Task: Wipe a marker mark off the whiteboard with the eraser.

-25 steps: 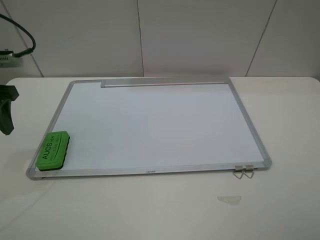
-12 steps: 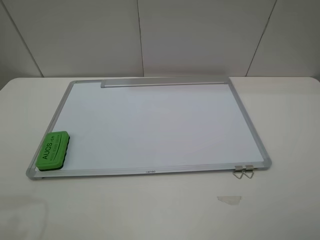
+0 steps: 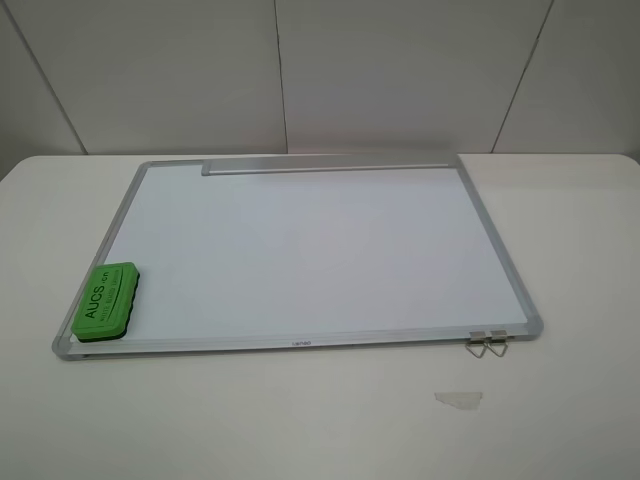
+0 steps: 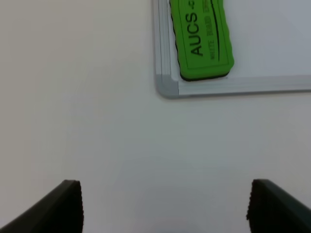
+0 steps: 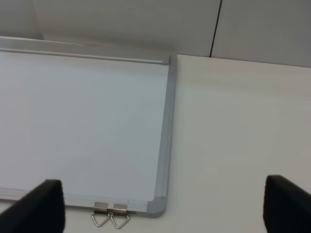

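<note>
The whiteboard (image 3: 300, 255) lies flat on the white table, its grey tray strip (image 3: 325, 165) along the far edge. No marker mark shows on it in any view. The green eraser (image 3: 104, 300) rests on the board's near-left corner, "AUCS" lettering up. In the left wrist view the eraser (image 4: 200, 39) lies beyond my left gripper (image 4: 165, 208), which is open over bare table with nothing held. My right gripper (image 5: 167, 206) is open too, held up short of the board's near-right corner (image 5: 158, 206). Neither gripper appears in the exterior high view.
Two metal hanging clips (image 3: 487, 343) stick out from the board's near-right edge, also seen in the right wrist view as clips (image 5: 111, 216). A small scrap of clear tape (image 3: 458, 399) lies on the table in front. A wall rises just behind the table.
A second ago a dark green arm part and a cable showed at the left edge of the exterior high view; both have gone out of view. Board and eraser have not moved.
</note>
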You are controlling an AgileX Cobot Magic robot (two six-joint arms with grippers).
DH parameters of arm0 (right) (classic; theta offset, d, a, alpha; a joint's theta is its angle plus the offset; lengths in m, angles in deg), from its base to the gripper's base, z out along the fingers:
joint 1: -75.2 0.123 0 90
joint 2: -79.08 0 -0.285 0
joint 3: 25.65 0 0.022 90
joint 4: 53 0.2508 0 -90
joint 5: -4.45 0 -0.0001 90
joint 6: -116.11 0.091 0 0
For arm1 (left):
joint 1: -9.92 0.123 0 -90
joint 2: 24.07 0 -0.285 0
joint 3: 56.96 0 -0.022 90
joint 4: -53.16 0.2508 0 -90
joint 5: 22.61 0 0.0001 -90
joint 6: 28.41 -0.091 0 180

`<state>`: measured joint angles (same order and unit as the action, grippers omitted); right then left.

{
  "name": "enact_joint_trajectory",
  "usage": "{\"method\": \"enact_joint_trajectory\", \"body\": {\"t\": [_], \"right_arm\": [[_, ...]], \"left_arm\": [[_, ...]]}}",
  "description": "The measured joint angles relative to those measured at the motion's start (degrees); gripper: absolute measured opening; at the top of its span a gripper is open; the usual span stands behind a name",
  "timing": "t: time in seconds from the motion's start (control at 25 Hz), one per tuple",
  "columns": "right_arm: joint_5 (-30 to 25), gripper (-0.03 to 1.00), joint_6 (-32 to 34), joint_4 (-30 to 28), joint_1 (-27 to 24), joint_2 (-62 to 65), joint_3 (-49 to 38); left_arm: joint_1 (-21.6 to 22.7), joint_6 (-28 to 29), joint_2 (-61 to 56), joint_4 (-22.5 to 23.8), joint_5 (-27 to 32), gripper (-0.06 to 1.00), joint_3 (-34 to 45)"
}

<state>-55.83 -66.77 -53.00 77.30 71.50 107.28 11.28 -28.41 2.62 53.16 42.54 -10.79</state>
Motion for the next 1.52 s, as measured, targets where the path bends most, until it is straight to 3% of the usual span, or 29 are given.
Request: {"method": "enact_joint_trajectory", "body": {"t": [0.12, 0.6, 1.52], "right_arm": [[0.0, 0.82, 0.0, 0.0, 0.0, 0.0, 0.0], [0.0, 0.82, 0.0, 0.0, 0.0, 0.0, 0.0], [0.0, 0.82, 0.05, 0.0, 0.0, 0.0, 0.0]], "left_arm": [[0.0, -0.44, -6.13, 0.0, -3.21, 0.7, 1.28], [0.0, -0.61, -18.64, 0.0, -4.34, 0.7, 1.92], [0.0, 0.89, -19.23, 0.0, -4.34, 0.7, 1.92]]}}
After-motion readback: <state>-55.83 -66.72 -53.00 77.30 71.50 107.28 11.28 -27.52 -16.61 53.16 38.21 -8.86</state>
